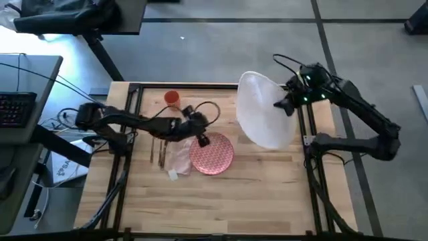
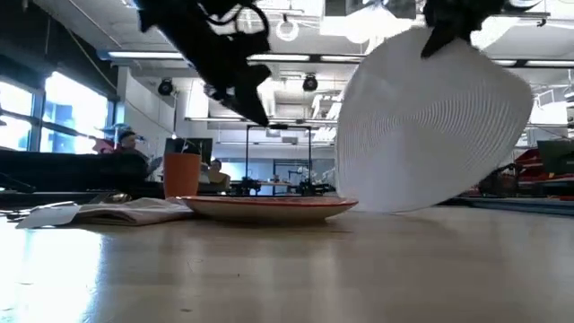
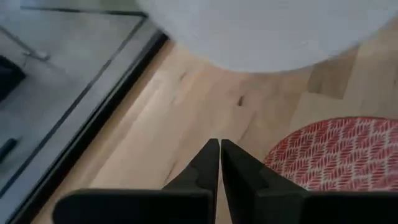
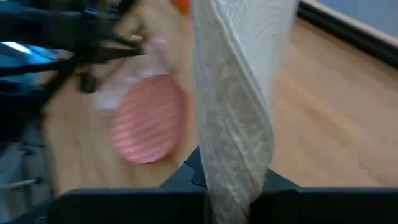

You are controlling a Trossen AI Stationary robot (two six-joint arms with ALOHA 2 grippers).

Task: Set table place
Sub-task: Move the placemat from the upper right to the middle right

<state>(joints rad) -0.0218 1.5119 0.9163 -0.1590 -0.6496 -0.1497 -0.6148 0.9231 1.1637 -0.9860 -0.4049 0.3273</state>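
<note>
Right gripper: your right gripper [image 1: 286,106] is pinching the rim of the large white placemat [image 1: 262,110], one finger on each face of it; in the right wrist view the rim runs straight up between the two fingers.
White placemat: it hangs tilted from that grip, well clear of the table [image 1: 267,194] for most of its width; in the low view its lowest edge [image 2: 395,208] sits close to the wood, and you cannot tell whether it touches.
Left gripper: your left gripper [image 3: 219,149] has its fingers pressed together with nothing between them, and it hovers above the near edge of the red-patterned plate [image 1: 212,153].
Red-patterned plate: it lies flat on the table, just beneath and beside your left fingertips, between them and the hanging white placemat.
Orange cup [image 1: 172,99]: upright, behind your left gripper.
Napkin [image 1: 175,158]: flat beside the red plate, under your left wrist.
Cutlery [image 1: 160,151]: lying alongside the napkin, on its far side from the red plate.
</note>
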